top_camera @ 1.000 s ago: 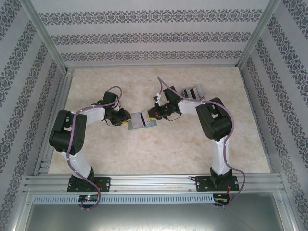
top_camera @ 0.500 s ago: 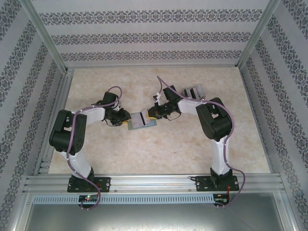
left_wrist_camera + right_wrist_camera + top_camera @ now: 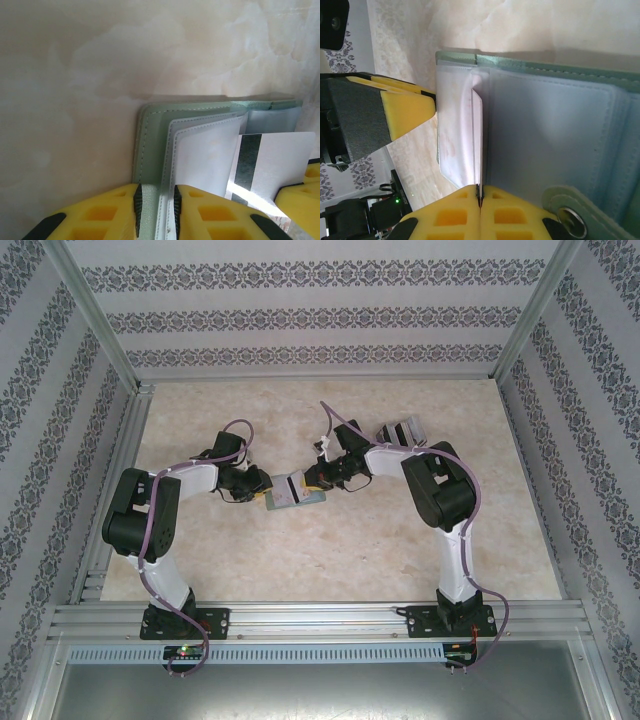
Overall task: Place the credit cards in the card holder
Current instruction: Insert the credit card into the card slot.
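Card partway in, not yet seated.
We noted the right jaws pinched shut on one card [image 3: 270, 155], its edge entering the wallet [image 3: 150, 125] at the middle of the surface [image 3: 350, 560]. The left jaws, narrowly parted, were at the wallet's cover.

Arm shells: white links with black joint housings, on both the left arm [image 3: 150, 515] and the right arm [image 3: 445, 500].
Cable: a purple cable [image 3: 237, 423] runs along each arm.
Base plates [image 3: 185, 621]: black and flat.
Fingers: bright yellow blocks with hollow cut-outs, on the left end effector [image 3: 155, 200] and the right end effector [image 3: 480, 192].
Pads [image 3: 137, 202]: thin black strips on the fingers' inner faces.
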